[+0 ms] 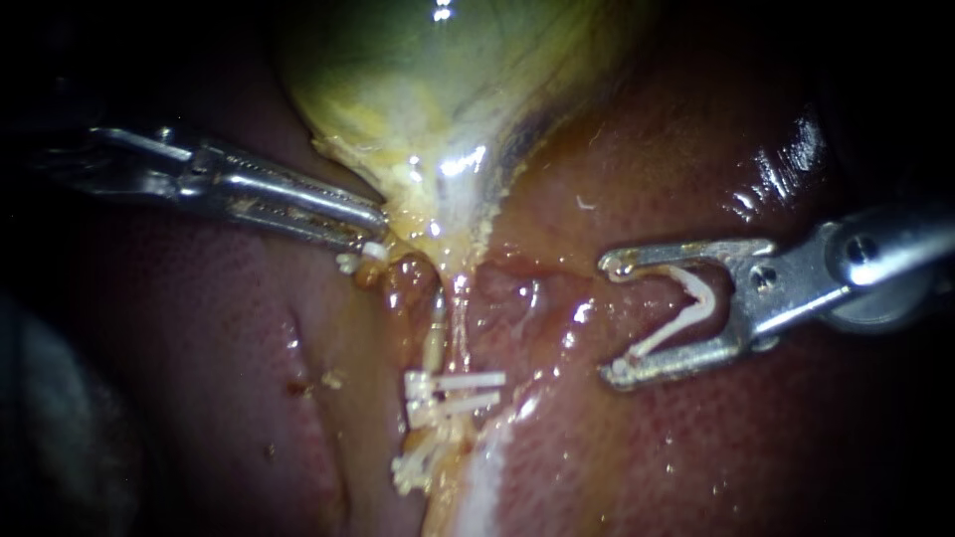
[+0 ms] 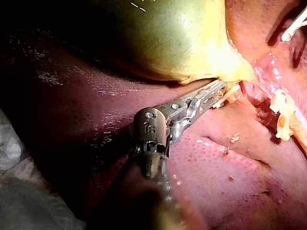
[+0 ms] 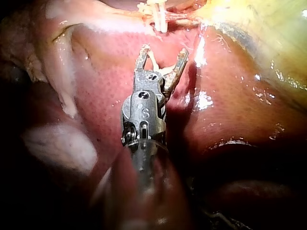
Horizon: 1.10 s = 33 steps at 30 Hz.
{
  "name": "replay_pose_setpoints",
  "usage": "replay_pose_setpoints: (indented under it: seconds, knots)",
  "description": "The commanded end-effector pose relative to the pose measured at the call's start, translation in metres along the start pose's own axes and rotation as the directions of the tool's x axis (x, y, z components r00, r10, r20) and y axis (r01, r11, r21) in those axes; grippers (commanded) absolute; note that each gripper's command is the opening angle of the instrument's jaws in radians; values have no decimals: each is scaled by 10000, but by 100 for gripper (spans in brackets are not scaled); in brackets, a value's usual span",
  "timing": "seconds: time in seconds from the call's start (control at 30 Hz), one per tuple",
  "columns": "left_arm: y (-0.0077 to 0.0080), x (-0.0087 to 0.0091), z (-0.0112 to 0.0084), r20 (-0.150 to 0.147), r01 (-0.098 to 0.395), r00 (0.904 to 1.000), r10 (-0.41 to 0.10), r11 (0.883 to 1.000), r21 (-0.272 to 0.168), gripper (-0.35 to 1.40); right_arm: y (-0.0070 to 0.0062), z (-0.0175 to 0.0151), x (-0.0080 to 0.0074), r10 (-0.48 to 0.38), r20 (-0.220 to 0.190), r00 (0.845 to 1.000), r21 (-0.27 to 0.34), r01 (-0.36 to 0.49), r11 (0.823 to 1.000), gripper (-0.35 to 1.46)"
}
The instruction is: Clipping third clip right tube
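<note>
My right instrument (image 1: pixel 612 318) comes in from the right. Its jaws stand wide apart with a white V-shaped clip (image 1: pixel 686 308) seated between them and touching both. It hovers over the liver, well right of the tube (image 1: pixel 459 323) that runs down from the gallbladder (image 1: pixel 448 80). Two white clips (image 1: pixel 454 391) cross that tube, and another clip (image 1: pixel 418 467) sits lower. My left instrument (image 1: pixel 373 227) is shut on the yellowish gallbladder neck. In the right wrist view the loaded jaws (image 3: pixel 163 51) point at the clipped tube (image 3: pixel 158 14) ahead.
Wet red liver (image 1: pixel 696 467) surrounds the site. A small white clip (image 1: pixel 373 252) lies just under my left instrument's tip. In the left wrist view the gallbladder (image 2: pixel 163 38) bulges above the jaws (image 2: pixel 216 91), with the clips (image 2: pixel 280 112) beyond them.
</note>
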Motion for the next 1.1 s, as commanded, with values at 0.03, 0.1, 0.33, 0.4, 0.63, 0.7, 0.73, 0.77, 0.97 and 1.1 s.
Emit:
replay_pose_setpoints:
  seconds: [0.03,0.1,0.33,0.4,0.63,0.7,0.73,0.77,0.97,1.1]
  knots:
    - [0,1,-2,4,2,10000,-2,10000,-10,-35,0,-1,-1,-8,-1,10000,1,8,10000,50]
    - [2,3,-9,24,11,10000,-11,10000,-61,-35,0,-1,-1,-8,-1,10000,0,8,10000,50]
    - [17,31,-64,-175,215,9996,-212,9997,152,-35,0,-1,-1,108,1,9999,2,-108,9999,50]
    - [21,40,-77,-245,169,9996,-163,9996,246,-35,-1,-1,-1,109,1,9999,3,-109,9999,50]
    - [24,44,-84,-326,80,9994,-68,9992,392,-35,4,4,9,978,-199,9950,214,-973,9950,50]
    - [24,42,-81,-338,73,9994,-59,9991,423,-35,7,12,14,1677,-347,9852,570,-1656,9845,50]
    - [25,41,-79,-358,71,9993,-54,9989,465,-35,8,17,16,1982,-393,9794,666,-1953,9785,50]
    - [25,40,-78,-348,69,9994,-53,9990,448,-35,9,22,18,2349,-498,9707,715,-2311,9703,50]
    - [26,40,-77,-342,72,9994,-57,9990,439,-35,18,51,26,4114,-849,9075,830,-4050,9105,50]
    - [27,39,-75,-333,69,9994,-55,9991,425,-35,27,70,22,4741,-827,8766,784,-4685,8800,49]
